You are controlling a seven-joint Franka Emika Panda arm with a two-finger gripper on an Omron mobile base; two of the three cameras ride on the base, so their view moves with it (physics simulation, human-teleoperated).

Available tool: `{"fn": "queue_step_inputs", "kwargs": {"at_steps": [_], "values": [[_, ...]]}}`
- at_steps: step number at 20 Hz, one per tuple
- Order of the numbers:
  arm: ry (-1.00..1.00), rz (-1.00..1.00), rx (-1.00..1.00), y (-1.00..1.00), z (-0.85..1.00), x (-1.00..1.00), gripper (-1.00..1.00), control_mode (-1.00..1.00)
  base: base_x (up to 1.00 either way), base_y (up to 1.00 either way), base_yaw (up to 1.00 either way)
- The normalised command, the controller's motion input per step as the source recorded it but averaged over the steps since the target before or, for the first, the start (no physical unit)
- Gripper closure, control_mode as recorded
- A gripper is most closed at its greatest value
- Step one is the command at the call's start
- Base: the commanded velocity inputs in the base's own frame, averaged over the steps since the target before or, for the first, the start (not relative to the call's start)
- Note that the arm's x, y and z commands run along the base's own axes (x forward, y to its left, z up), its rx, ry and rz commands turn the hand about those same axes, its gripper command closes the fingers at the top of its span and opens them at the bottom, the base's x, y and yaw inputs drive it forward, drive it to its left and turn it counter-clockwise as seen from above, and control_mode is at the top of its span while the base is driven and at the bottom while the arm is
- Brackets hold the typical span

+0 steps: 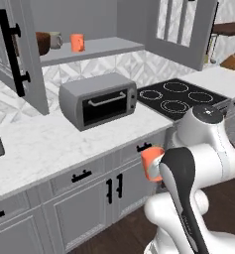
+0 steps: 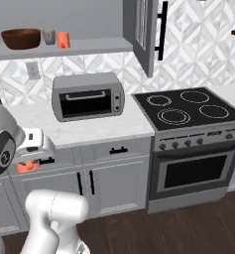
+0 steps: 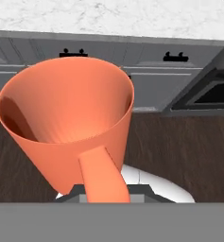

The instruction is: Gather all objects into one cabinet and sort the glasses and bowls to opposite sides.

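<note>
gripper [image 2: 29,166]: closed on the orange mug, fingertips hidden behind the mug; hangs low in front of the counter's drawers, below the countertop edge.
held orange mug [image 1: 151,163]: in the gripper, off any surface, in front of the drawer fronts. In the hand view [image 3: 68,125] its open mouth faces the camera and its handle [image 3: 103,177] runs down toward the fingers.
second orange mug [image 1: 77,42]: upright on the cabinet shelf, just right of the pale grey-beige mug.
pale grey-beige mug [image 2: 48,36]: on the shelf between the bowl and the second orange mug.
wooden bowl [image 2: 21,38]: on the shelf, left end of the row, just beside the pale mug; can't tell if touching.
cabinet shelf [image 1: 104,47]: flat grey, right part bare.
cabinet door [image 1: 17,54]: swung open, long black bar handle [image 1: 12,52] facing the room.
toaster oven [image 2: 88,95]: on the marble counter [image 1: 34,144] below the shelf, door shut.
stove [image 2: 186,110]: right of the toaster oven, four rings on a black top.
</note>
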Motion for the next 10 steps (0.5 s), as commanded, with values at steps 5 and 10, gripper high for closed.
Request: {"fn": "queue_step_inputs", "kwargs": {"at_steps": [5, 10], "values": [[0.00, 0.00, 0.00, 0.00, 0.00, 0.00, 1.00, 1.00, 0.05, -0.06, 0.45], [0.00, 0.00, 0.00, 0.00, 0.00, 0.00, 1.00, 1.00, 0.13, -0.14, 0.05]]}}
